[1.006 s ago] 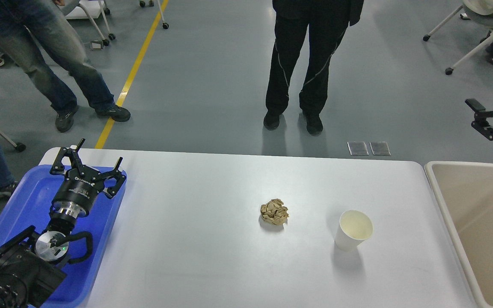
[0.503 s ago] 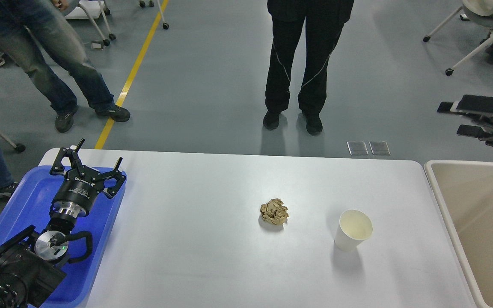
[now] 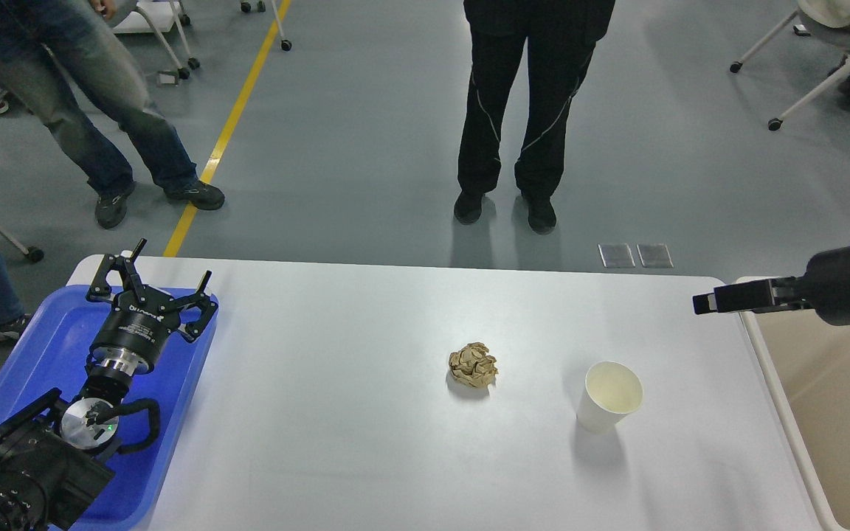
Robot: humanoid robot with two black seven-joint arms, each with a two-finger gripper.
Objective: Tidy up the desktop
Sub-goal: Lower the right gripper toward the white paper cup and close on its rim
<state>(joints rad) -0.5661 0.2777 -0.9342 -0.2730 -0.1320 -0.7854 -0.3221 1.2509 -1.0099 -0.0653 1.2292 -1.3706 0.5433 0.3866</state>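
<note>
The white desktop [image 3: 366, 442] holds a crumpled brown paper ball [image 3: 473, 365] near its middle and an upright, empty white paper cup [image 3: 609, 396] to the ball's right. My left gripper [image 3: 161, 267] is open and empty, hovering over the far end of the blue tray [image 3: 49, 346] at the desktop's left edge. My right gripper [image 3: 713, 302] reaches in from the right, pointing left above the desktop's far right corner, up and to the right of the cup. It is seen side-on as one dark bar, so its fingers cannot be told apart.
A beige tub-like bin [image 3: 831, 413] stands against the desktop's right edge, under my right arm. A person in black trousers [image 3: 521, 110] stands just beyond the far edge. Another person [image 3: 100, 110] and wheeled chairs are further back on the floor.
My right arm has swung down and left from the far right, and its gripper now points left over the desktop's right corner. The left arm, ball and cup have not moved.
</note>
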